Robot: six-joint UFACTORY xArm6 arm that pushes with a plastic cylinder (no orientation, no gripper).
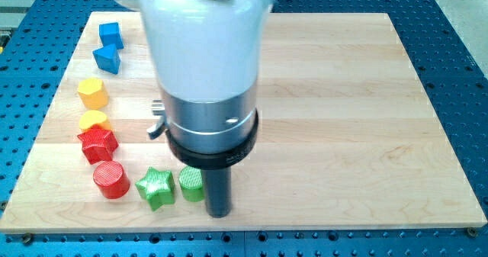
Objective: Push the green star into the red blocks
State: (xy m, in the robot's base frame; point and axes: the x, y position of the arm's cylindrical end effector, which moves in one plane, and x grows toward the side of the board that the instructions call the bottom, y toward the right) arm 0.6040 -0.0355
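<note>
The green star (156, 187) lies near the view's bottom, left of centre. A green cylinder (191, 184) stands right next to it on its right. A red cylinder (111, 180) stands just left of the star, with a small gap. A red star (97, 144) lies above that cylinder. My tip (219, 212) is at the view's bottom, just right of the green cylinder, close to it or touching it. The arm's white body hides the board above the tip.
A yellow half-round block (94, 120) sits just above the red star, and a yellow hexagon block (92, 93) above that. Two blue blocks (111, 34) (107, 58) lie at the view's top left. The board's bottom edge (244, 228) runs close below the tip.
</note>
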